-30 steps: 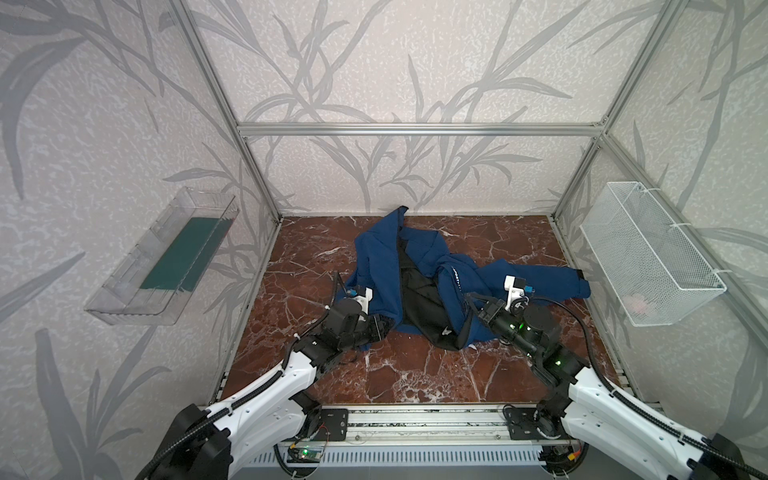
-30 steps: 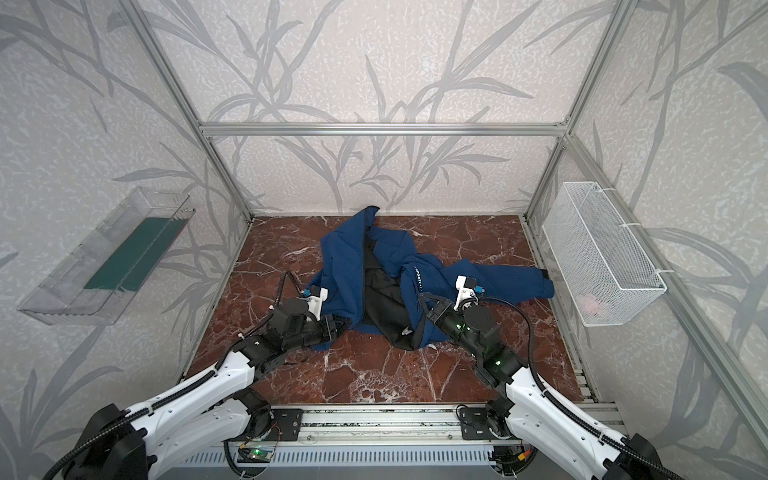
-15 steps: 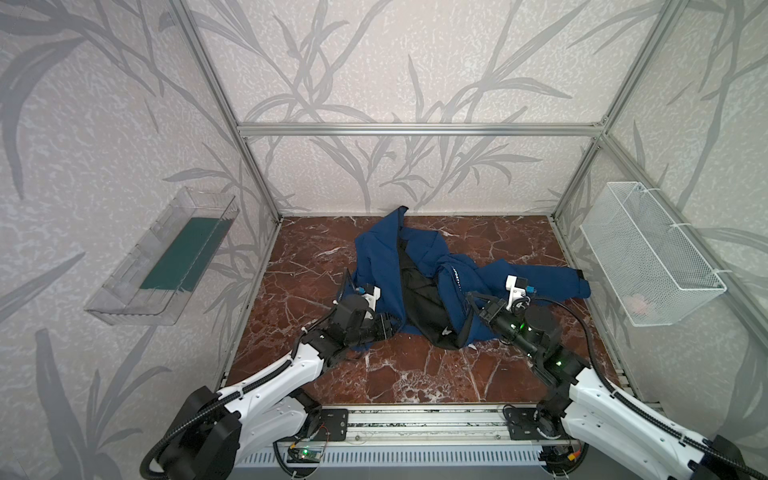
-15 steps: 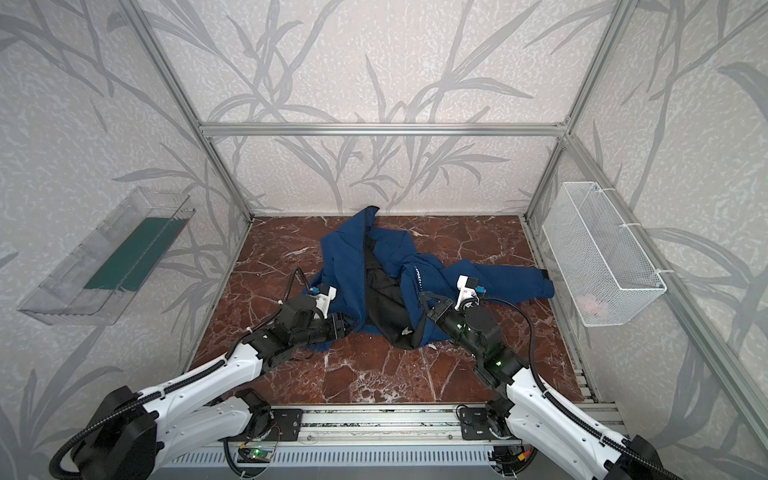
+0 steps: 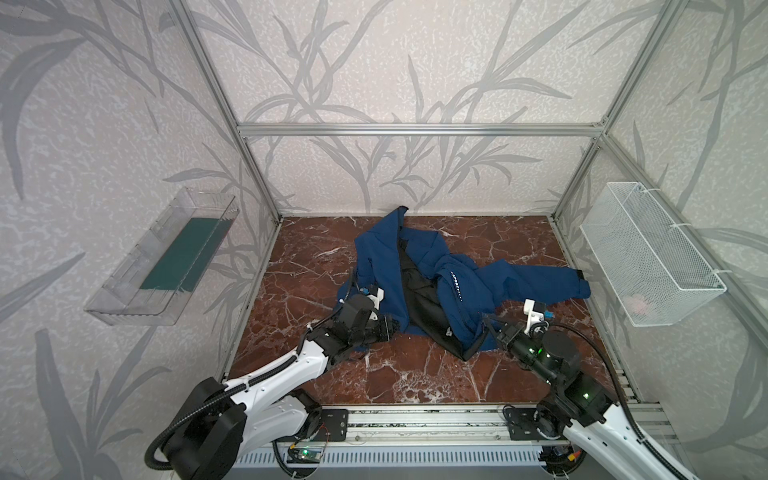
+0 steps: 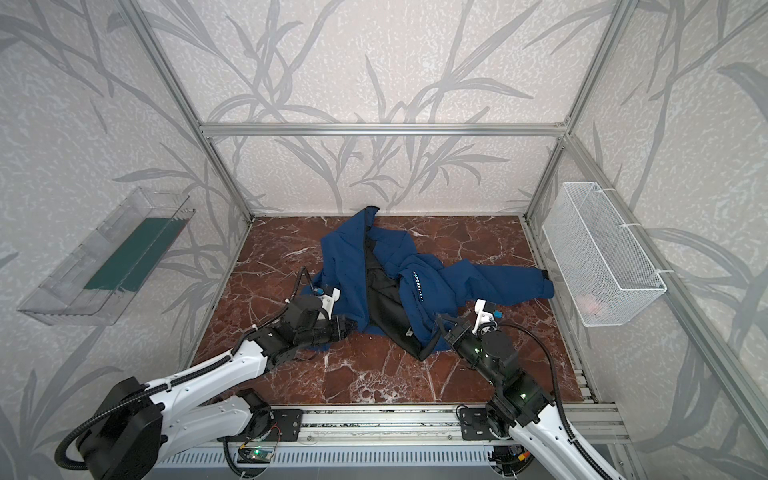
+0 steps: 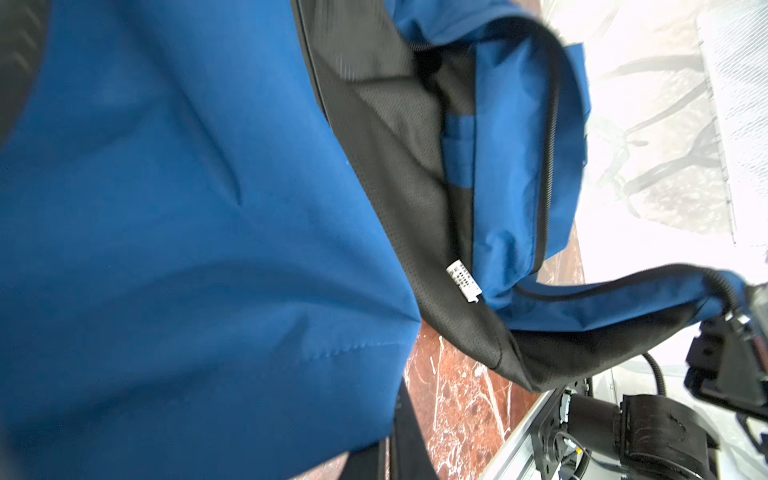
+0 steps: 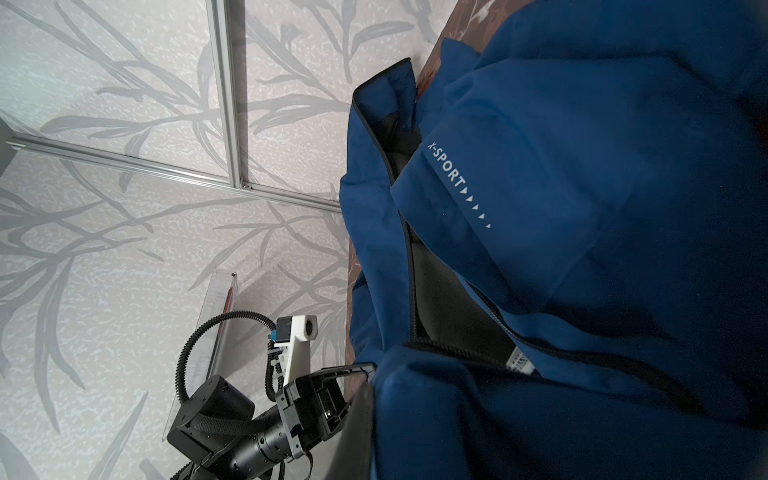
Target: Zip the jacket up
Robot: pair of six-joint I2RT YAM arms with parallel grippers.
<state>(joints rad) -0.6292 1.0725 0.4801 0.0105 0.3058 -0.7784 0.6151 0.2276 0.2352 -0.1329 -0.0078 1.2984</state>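
The navy jacket (image 5: 382, 266) (image 6: 345, 266) lies unzipped on the marble floor, its black lining (image 5: 419, 291) showing between the two front panels. White SPORT lettering (image 8: 446, 166) marks the right panel. Dark zipper tape (image 7: 550, 145) runs along the panel edges. My left gripper (image 5: 390, 328) (image 6: 352, 325) is at the left panel's bottom hem, shut, with blue cloth over its fingers (image 7: 409, 436). My right gripper (image 5: 489, 330) (image 6: 441, 328) is shut on the right panel's bottom corner, which is pulled taut toward it (image 7: 737, 316). In the right wrist view cloth hides all but one finger (image 8: 353, 436).
A white wire basket (image 5: 648, 257) hangs on the right wall. A clear tray (image 5: 166, 257) with a green liner hangs on the left wall. The aluminium rail (image 5: 415, 419) carrying both arm bases runs along the front edge. Bare marble floor (image 5: 415, 374) lies in front of the jacket.
My left gripper has moved a little right into the jacket's left hem, opening and then shutting there. The right arm has moved toward the front and right, drawing the right panel's corner with it.
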